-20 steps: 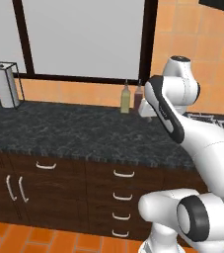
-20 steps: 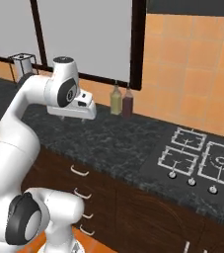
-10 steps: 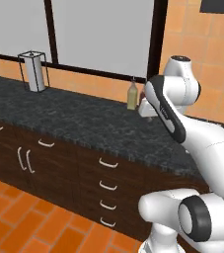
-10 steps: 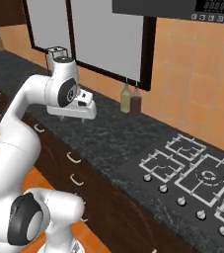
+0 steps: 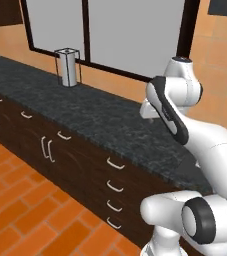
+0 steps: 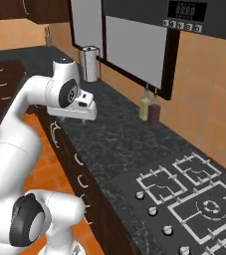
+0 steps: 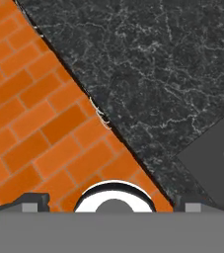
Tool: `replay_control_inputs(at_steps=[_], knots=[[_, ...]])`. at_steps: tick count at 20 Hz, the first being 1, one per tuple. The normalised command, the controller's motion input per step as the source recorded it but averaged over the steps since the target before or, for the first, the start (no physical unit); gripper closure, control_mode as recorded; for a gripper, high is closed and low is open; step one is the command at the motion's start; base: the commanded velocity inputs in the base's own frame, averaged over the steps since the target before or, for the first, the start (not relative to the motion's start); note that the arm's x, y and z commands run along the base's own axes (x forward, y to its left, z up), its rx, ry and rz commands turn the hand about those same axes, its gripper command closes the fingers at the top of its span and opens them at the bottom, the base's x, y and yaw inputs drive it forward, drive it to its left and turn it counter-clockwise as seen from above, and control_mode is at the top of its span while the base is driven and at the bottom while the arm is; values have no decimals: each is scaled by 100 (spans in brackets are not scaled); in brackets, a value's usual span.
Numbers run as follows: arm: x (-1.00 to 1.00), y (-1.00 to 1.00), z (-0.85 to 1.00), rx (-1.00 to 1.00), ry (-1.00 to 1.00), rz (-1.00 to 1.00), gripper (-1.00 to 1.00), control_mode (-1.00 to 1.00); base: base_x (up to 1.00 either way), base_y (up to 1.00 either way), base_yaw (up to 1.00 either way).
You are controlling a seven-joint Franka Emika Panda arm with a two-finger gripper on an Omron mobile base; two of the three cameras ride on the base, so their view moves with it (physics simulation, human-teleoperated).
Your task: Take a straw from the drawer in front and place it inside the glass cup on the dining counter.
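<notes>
My gripper [image 6: 85, 118] hangs open and empty over the front edge of the black speckled worktop [image 6: 119, 142], fingers pointing down. In the hand view its two dark tips [image 7: 111, 203] stand far apart at the bottom, above that worktop's edge and the orange floor [image 7: 34, 123]. Several shut dark-brown drawers with pale curved handles [image 5: 116, 164] are stacked under the worktop, seen again in the right base view [image 6: 78, 159]. I cannot tell which is the task's drawer. The straw is hidden. The glass cup and the dining counter are out of view.
A paper towel roll stands at the back of the worktop by the window. Two bottles [image 6: 150, 107] stand against the wall. A gas hob [image 6: 194, 199] lies to the right. Cabinet doors with vertical handles [image 5: 46, 149] are left of the drawers.
The whole scene has slid to the right in both base views, so the camera has moved with the base. The arm keeps its pose and the gripper stays open.
</notes>
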Motion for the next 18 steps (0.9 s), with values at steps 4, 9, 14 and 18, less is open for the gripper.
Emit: replay_control_inputs(at_steps=[4,9,14,18], knots=[[0,0,0,0,0,0,-100,100,22,-48,42],[5,-1,-4,0,3,6,-100,-100,6,-38,29],[32,49,-31,-14,4,13,-100,-100,0,0,0],[12,100,-66,-46,0,0,-100,-100,0,0,0]])
